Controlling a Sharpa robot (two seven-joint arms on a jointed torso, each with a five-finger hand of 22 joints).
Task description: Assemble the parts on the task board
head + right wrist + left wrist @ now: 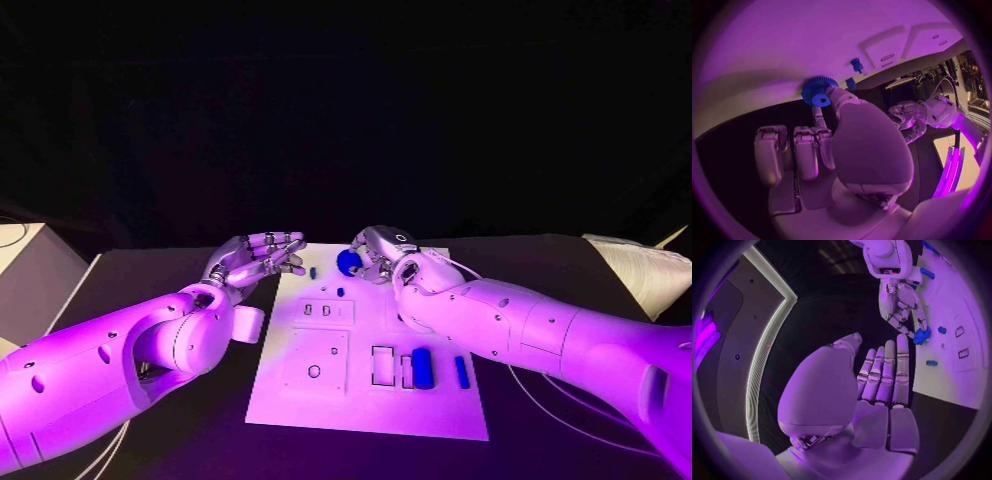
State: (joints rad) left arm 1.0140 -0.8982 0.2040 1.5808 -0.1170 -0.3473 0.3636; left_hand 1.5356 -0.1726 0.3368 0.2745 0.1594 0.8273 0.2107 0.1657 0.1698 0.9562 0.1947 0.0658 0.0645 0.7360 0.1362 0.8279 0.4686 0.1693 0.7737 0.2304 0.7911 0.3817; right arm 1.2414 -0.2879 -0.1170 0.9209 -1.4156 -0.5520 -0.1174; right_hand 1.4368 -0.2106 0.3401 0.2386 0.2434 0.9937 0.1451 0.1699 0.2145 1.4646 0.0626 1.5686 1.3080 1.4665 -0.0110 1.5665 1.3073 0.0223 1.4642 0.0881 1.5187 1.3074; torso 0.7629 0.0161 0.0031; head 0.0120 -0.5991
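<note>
Right hand (387, 252) pinches round blue toothed gear (819, 90) at far edge of flat white task board (361, 400), in middle of black tabletop (577, 255). Left hand (257, 258) hovers just beside board's far left corner, fingers straight, close together, holding nothing. Long blue block (423, 368) and thin blue bar (462, 372) sit on board, near edge.

Both arms reach in toward the surface's far middle.

The left robot hand (257, 257) hovers empty, fingers close together and nearly straight. The right robot hand (381, 252) seemingly pinches a blue gear (819, 91) with thumb and fingertip.
</note>
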